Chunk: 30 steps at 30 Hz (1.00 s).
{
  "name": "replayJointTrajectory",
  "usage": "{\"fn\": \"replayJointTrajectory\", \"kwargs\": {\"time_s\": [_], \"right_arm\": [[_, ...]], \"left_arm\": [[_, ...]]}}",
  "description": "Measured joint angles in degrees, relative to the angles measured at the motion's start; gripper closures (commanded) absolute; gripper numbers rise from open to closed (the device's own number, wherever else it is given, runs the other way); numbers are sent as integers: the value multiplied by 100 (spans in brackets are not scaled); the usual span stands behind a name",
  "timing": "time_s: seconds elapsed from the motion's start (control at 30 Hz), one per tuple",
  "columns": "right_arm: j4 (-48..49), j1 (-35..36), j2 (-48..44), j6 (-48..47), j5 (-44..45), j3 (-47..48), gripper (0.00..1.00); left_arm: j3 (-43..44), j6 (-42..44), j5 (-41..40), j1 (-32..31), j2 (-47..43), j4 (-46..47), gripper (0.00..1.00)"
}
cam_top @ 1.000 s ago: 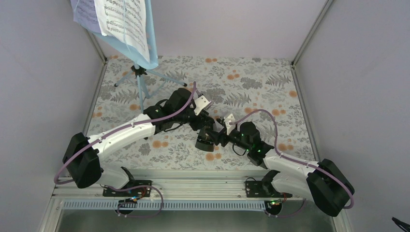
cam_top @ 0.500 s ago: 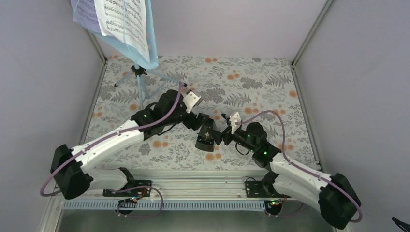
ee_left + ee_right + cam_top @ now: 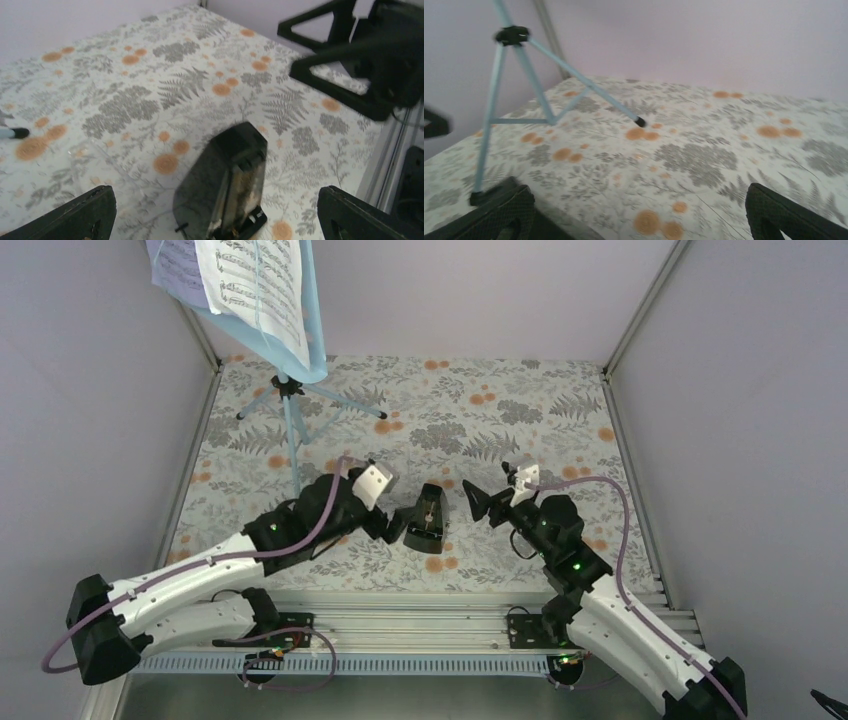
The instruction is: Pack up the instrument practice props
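Note:
The small black metronome (image 3: pixel 427 520) rests on the fern-patterned cloth near the front middle, free of both grippers. My left gripper (image 3: pixel 397 525) is just to its left, open. In the left wrist view the metronome (image 3: pixel 225 182) sits between the wide-apart jaws of the left gripper (image 3: pixel 215 202), touching neither. My right gripper (image 3: pixel 474 502) hangs open a short way to its right. The light blue music stand (image 3: pixel 290 390) stands at the back left, holding white sheet music (image 3: pixel 255 290) and a lavender page (image 3: pixel 175 265). The stand's tripod legs (image 3: pixel 514 75) show ahead of the empty right gripper (image 3: pixel 639 200).
Grey walls and metal posts (image 3: pixel 640 310) close the table on three sides. The aluminium rail (image 3: pixel 420 615) with both arm bases runs along the near edge. The tripod's feet spread over the back left of the cloth.
Both grippers opened and let go of the metronome. The left arm drew back to the left and nearer, the right arm to the right. The metronome stayed in place.

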Motion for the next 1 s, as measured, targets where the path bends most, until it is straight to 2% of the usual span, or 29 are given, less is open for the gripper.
{"fn": "replayJointTrajectory", "kwargs": {"time_s": [0.17, 0.3, 0.57, 1.0], "right_arm": [[-188, -273, 0, 350, 297, -105, 0], [-225, -310, 0, 542, 310, -144, 0], [-173, -345, -15, 769, 264, -229, 1], [-66, -348, -15, 894, 240, -334, 1]], "left_arm": [[-721, -361, -509, -608, -17, 428, 0], [-1108, -658, -675, -717, 210, 822, 0], [-1139, -804, -730, -776, 1062, 1639, 0], [-824, -804, -922, -776, 1838, 1945, 3]]}}
